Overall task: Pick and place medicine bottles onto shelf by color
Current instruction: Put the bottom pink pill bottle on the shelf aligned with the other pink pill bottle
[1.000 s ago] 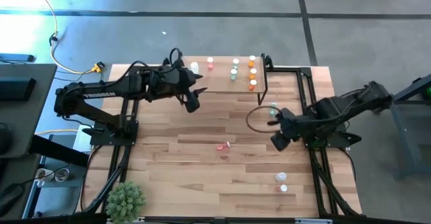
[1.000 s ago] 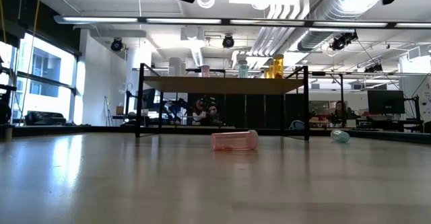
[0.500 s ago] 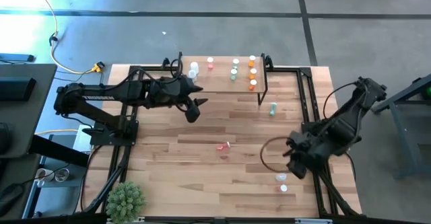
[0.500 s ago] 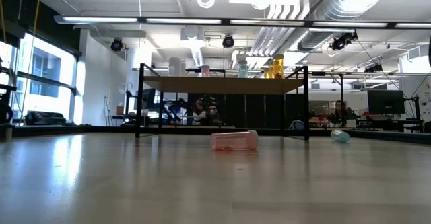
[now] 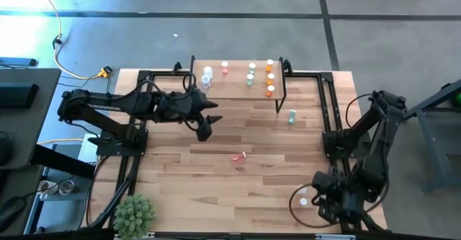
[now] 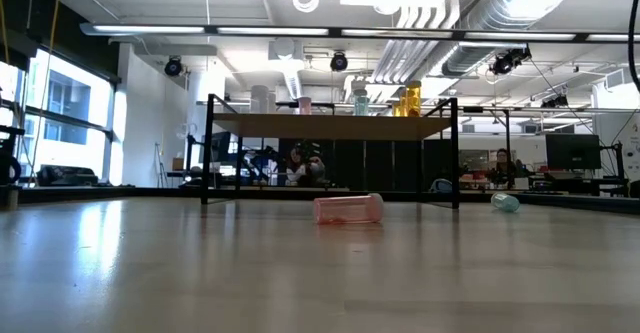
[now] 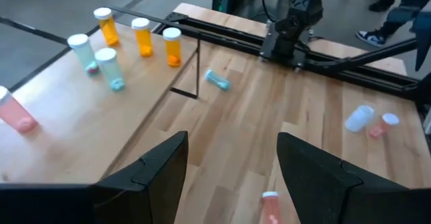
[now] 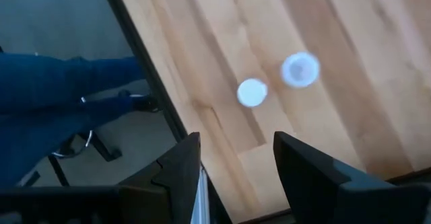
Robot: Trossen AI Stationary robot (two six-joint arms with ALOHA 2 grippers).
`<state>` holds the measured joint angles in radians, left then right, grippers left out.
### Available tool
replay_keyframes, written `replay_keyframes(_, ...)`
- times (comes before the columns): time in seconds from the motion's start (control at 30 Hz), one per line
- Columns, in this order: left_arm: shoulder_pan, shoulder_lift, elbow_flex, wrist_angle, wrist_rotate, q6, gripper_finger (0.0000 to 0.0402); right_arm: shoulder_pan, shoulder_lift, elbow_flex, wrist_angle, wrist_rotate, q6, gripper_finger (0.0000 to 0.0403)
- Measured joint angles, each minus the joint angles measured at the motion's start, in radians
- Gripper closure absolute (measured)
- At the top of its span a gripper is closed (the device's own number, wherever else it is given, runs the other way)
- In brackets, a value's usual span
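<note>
Presently right gripper (image 5: 325,205) hangs open and empty above two upright bottles (image 8: 276,81) near the table's (image 5: 180,168) front right corner; left gripper (image 5: 204,127) likewise open, empty.

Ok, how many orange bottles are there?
3 orange bottles, standing in a row at the right end of the shelf: one, one, one. The arms could hide another.
</note>
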<state>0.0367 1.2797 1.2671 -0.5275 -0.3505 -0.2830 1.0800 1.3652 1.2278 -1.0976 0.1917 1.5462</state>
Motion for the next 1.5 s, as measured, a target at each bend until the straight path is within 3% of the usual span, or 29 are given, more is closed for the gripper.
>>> replay_keyframes(0.27,-0.027,0.000,0.000,0.000,0.000,-0.031,0.0186,0.069,0.120,0.000,0.102,0.002,0.056,0.0224)
replay_keyframes(0.73,-0.053,0.000,0.000,0.001,0.001,-0.047,0.0186,0.158,0.275,0.000,0.237,0.002,0.345,0.0224)
replay_keyframes(0.93,-0.053,0.000,0.000,0.001,0.012,-0.047,0.0186,0.160,0.317,0.000,0.253,0.123,0.387,0.0224)
replay_keyframes(1.5,-0.053,0.000,0.000,0.001,0.034,-0.026,0.0186,0.196,0.471,0.000,0.219,0.251,0.405,0.0224)
